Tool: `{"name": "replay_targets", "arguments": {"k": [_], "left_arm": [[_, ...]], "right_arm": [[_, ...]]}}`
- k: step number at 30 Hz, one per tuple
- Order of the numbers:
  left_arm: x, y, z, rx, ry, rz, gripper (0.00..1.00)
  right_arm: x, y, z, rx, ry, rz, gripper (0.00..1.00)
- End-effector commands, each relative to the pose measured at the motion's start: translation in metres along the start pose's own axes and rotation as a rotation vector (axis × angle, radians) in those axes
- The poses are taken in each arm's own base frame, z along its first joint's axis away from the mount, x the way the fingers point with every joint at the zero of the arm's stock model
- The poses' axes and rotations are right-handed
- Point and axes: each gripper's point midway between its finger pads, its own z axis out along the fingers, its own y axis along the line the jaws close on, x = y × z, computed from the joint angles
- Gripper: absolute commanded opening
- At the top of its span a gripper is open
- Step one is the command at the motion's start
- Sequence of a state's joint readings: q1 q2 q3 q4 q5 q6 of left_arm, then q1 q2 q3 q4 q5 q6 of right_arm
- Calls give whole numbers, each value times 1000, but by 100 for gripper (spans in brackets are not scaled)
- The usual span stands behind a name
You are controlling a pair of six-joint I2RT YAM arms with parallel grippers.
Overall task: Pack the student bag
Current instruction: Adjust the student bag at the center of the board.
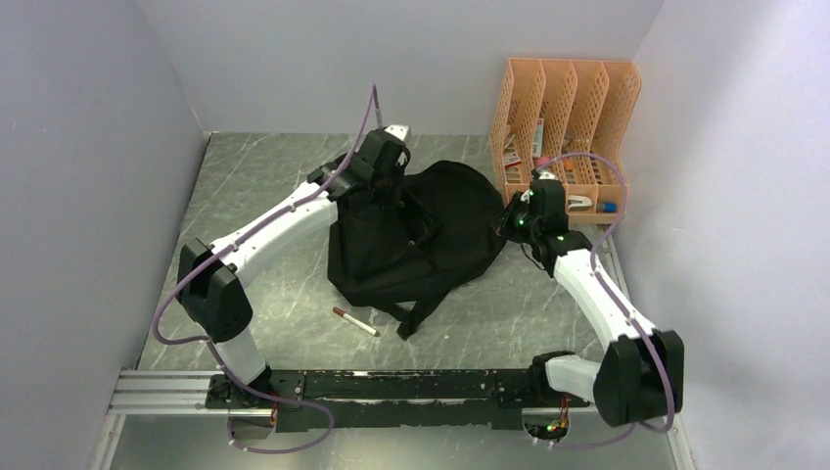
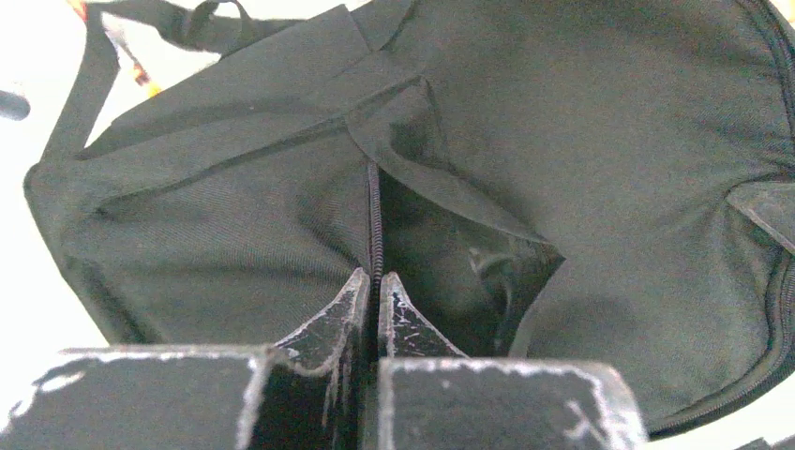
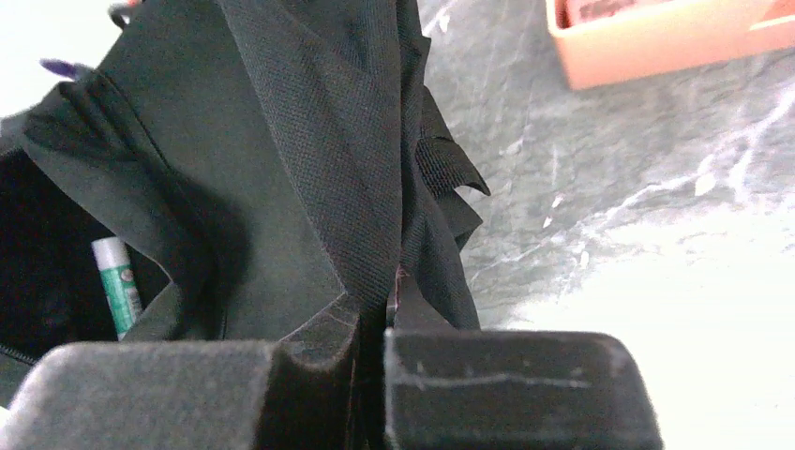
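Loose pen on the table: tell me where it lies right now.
In the top view the pen lies on the table just in front of the student bag, left of its trailing strap, toward the arms' base rail.

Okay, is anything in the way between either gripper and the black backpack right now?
Nothing visible stands between them. The left gripper is shut on the student bag at its zipper edge, and the right gripper is shut on a fold of its fabric on the side toward the orange organiser.
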State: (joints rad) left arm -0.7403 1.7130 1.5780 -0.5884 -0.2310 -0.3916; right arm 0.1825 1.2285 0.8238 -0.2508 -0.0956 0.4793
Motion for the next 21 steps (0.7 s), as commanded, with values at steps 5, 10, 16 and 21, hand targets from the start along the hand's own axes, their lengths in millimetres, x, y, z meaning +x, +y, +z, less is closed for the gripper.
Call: {"name": "replay_targets", "arguments": {"k": [5, 10, 16, 21], "left_arm": [[-77, -51, -39, 180, -160, 7, 5], [-68, -73, -29, 232, -136, 46, 5], [-30, -80, 1, 265, -41, 80, 5], [5, -79, 21, 283, 31, 91, 5]], "right_arm": [[-63, 3, -53, 48, -249, 62, 0], [-45, -8, -53, 81, -210, 61, 0], [1, -22, -44, 90, -85, 77, 0], [15, -34, -46, 128, -77, 76, 0]]}}
